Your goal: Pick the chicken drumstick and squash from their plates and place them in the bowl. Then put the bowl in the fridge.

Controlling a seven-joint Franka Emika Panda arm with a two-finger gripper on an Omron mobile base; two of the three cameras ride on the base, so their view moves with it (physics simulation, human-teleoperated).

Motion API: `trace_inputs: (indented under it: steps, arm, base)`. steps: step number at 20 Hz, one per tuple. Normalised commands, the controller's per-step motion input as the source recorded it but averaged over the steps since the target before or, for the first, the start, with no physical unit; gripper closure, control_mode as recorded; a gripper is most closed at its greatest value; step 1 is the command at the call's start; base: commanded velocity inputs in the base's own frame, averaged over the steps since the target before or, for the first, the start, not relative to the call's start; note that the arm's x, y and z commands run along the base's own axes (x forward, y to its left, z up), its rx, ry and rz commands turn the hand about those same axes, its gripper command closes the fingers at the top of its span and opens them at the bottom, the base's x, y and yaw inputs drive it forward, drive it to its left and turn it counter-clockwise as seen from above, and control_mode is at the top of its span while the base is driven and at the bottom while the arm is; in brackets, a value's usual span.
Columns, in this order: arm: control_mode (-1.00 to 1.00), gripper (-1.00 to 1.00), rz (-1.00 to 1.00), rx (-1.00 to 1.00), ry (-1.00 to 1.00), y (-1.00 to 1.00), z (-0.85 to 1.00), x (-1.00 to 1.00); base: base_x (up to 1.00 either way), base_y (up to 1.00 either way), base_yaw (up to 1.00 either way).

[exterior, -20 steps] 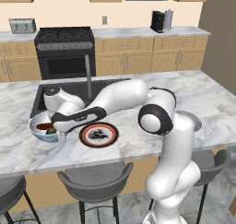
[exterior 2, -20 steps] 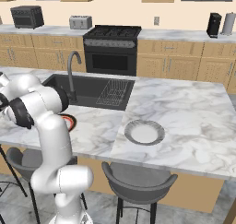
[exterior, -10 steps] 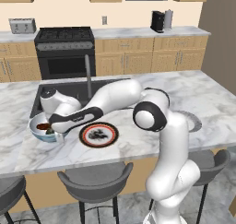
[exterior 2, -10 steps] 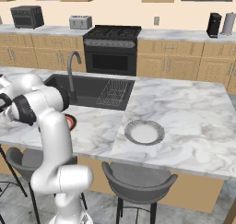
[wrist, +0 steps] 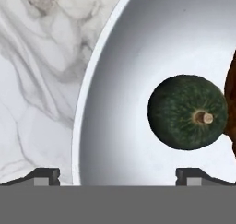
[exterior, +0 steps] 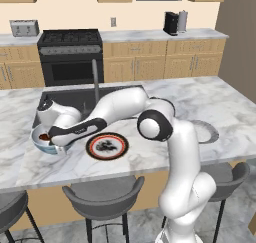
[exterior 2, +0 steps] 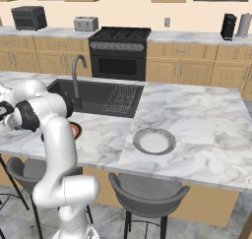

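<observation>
Both foods look to be in the bowl (wrist: 120, 71) already: from the hand camera I see the squash (wrist: 186, 112) sitting on the white inside, stem up, with the dark brown edge of the chicken drumstick (wrist: 231, 103) touching it at the right side of the picture. The fingers (wrist: 115, 174) are spread wide and hold nothing; one tip sits outside the bowl's rim and the other over its inside, so they straddle the wall.

From the left base camera the bowl (exterior: 41, 143) stands on the marble surface (exterior: 210, 107), just beside the sink (exterior: 65, 99), with my hand low over it. The red-rimmed plate (exterior: 106, 147) lies bare next to it, and the grey plate (exterior 2: 154, 141) is well apart on the other side of the arm, also bare.

So I judge the loading done and the bowl pickup as the step in hand. Next I'd lower onto the rim, pinch the wall, lift level so nothing rolls out, then drive to the fridge.
</observation>
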Motion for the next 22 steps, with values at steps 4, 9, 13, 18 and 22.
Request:
trace_inputs:
  steps: [4, 9, 13, 18, 22]
  arm:
    - [-1.00, -1.00, 0.00, -0.03, 0.03, 0.00, -0.15, 0.00]
    - [-1.00, 1.00, 0.00, -0.01, 0.07, -0.01, -0.08, -0.06]
    - [-1.00, 1.00, 0.00, 0.00, 0.01, -0.24, -0.11, -0.15]
    - [-1.00, 1.00, 0.00, 0.01, -0.01, -0.41, -0.03, -0.15]
    - [-1.00, 1.00, 0.00, 0.11, -0.12, -0.46, 0.26, -0.28]
  base:
    - [0.00, 0.00, 0.00]
    - [0.00, 0.00, 0.00]
    - [0.00, 0.00, 0.00]
    - [0.00, 0.00, 0.00]
    - [0.00, 0.00, 0.00]
